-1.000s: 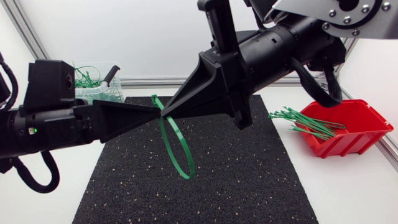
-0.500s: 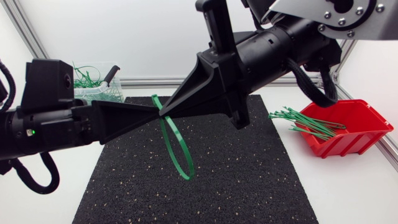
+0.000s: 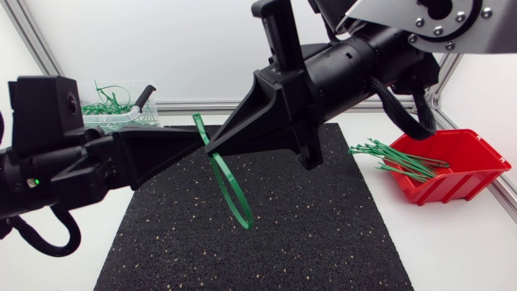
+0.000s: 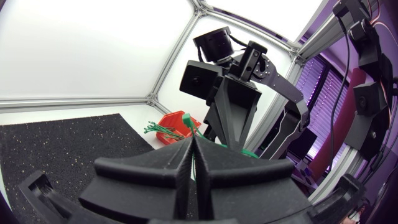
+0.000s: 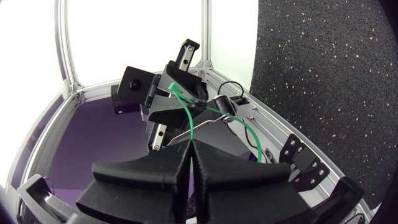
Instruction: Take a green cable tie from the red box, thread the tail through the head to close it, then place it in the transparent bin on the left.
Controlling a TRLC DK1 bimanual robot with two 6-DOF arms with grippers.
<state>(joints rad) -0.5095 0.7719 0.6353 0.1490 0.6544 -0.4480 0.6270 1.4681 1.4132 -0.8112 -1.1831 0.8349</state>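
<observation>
Black speckled matting [image 3: 323, 242] is covering the middle of the counter [image 3: 452, 242]. Above it the left hand [image 3: 198, 144] and right hand [image 3: 216, 144] are meeting tip to tip, both pinching shut on the green cable tie [image 3: 234, 198], whose loop is hanging down, long axis near vertical. The transparent bin [image 3: 133, 121], lying behind the left arm and nearer that hand, is holding looped ties; the red box [image 3: 477, 174] is holding straight ones.

Black rubber mat [image 3: 266, 234], flecked with pale specks: lies flat on the table. White table top [image 3: 460, 250]: shows on both sides of the mat and behind it. Aluminium rail [image 3: 194, 105]: runs along the table edge behind the mat. Slanted aluminium post [image 3: 36, 40]: rises beyond the mat's far left corner. White panel [image 3: 161, 40]: stands above the rail, brightly and evenly lit.
</observation>
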